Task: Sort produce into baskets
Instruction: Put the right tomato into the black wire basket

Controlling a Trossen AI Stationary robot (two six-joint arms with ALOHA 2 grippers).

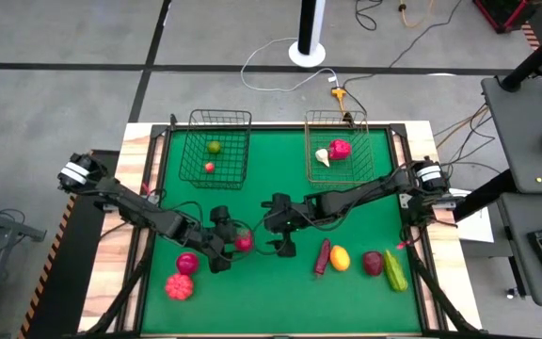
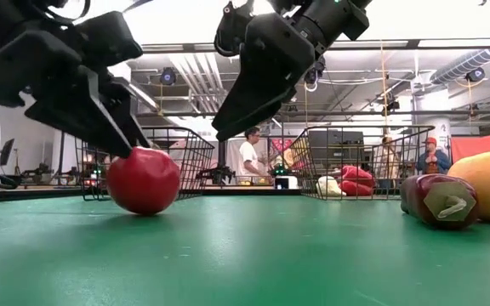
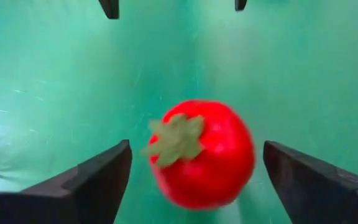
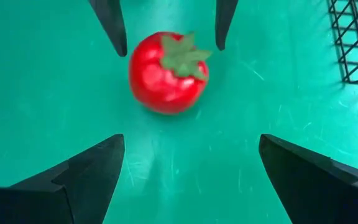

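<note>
The black basket (image 1: 219,146) holds two things: a green one (image 1: 214,146) and a small red one (image 1: 209,167). The copper basket (image 1: 339,146) holds a white one (image 1: 323,157) and a magenta one (image 1: 340,149), maybe more. On the green worktop (image 1: 271,292) a red tomato (image 1: 244,241) sits between the left gripper's (image 1: 231,247) wide-open jaws, untouched. The right gripper (image 1: 281,235) hovers near, jaws open and empty. Six other pieces lie loose.

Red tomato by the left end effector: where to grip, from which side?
Grip the red tomato across its round middle, coming down from above. It lies tipped on the green mat, leaf cap sideways, and the open left end effector straddles it without touching.
</note>
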